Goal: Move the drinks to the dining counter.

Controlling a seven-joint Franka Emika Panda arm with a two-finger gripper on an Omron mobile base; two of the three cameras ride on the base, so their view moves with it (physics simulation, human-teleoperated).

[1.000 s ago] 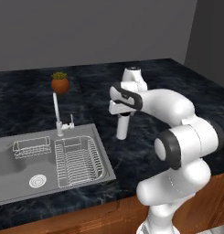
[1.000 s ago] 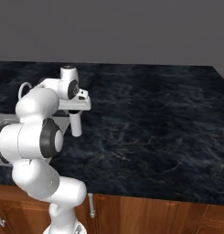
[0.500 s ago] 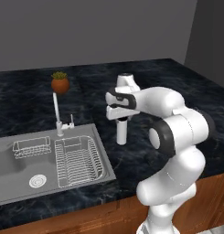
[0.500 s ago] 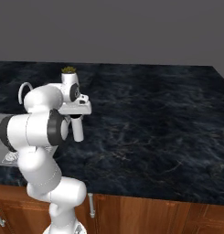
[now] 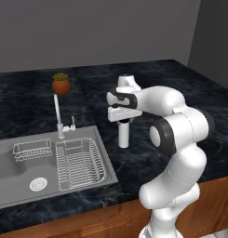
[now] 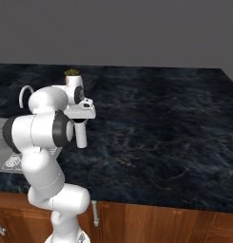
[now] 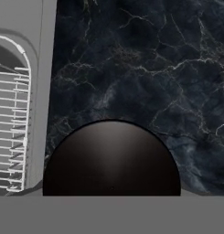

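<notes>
Hand view looks straight down on the black cap (image 7: 111,157) of the tall white cylinder, a dark round dome right under my claw, with veined black marble beyond it and the wire dish rack (image 7: 10,132) off to one side in the grey sink. In the left base view my claw (image 5: 123,122) sits over the top of the tall white cylinder (image 5: 124,135), which stands upright on the dining counter (image 5: 180,83), just to the right of the sink (image 5: 22,186) and its tap (image 5: 57,114). A small potted plant (image 5: 61,84) stands further back on the same black top. From the right base view the claw (image 6: 80,124) is again down around the cylinder's upper end, and the white body (image 6: 82,136) shows below it, its foot on the marble. My fingers are hidden by the hand and the cap, so I cannot tell whether they are spread clear of the cylinder or pinching it.
</notes>
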